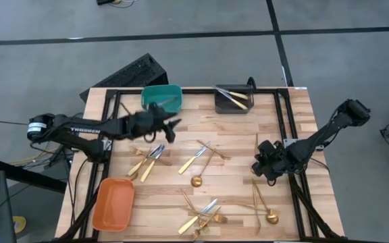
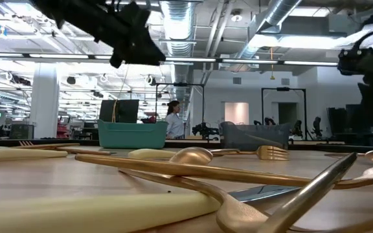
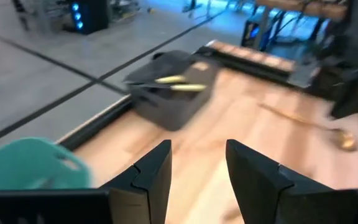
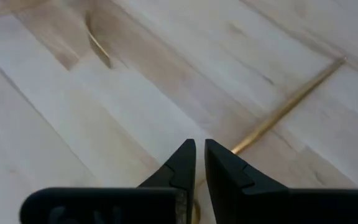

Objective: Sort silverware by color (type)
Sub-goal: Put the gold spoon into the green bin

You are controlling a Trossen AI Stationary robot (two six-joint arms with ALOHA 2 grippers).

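High view: two dark arms work over a slatted wooden worktop (image 1: 242, 135) strewn with gold silverware. White lettering runs along the left arm, too small to read with certainty. The left gripper (image 1: 169, 126) hangs just in front of the teal bin (image 1: 161, 96) at the worktop's far edge; the left wrist view shows its fingers (image 3: 151, 174) apart with nothing between them. The grey bin (image 1: 234, 99), beside the teal bin along that far edge, holds gold-handled pieces (image 3: 180, 83), at least two by the left wrist view. The orange bin (image 1: 113, 203) sits at the near-left corner, diagonally opposite the grey bin.

A cluster of knives (image 1: 147, 160) with silvery blades and gold handles lies between the teal bin and the orange bin. A gold spoon (image 1: 197, 179) rests toward the middle, crossed by other pieces that spread toward the grey bin. More forks and knives (image 1: 202, 216) lie in a heap at the near edge, to the right of the orange bin, and another spoon (image 1: 271, 217) sits further right.

The right gripper (image 1: 267, 167) hovers low on the grey bin's side of the worktop, nearer the front. In the right wrist view its fingers (image 4: 180, 168) are drawn almost together, and a slim gold handle (image 4: 291, 102) runs out from behind their tips; whether the jaws clamp it cannot be told.

In the low view a person (image 2: 173, 119) stands in the room beyond the teal bin.
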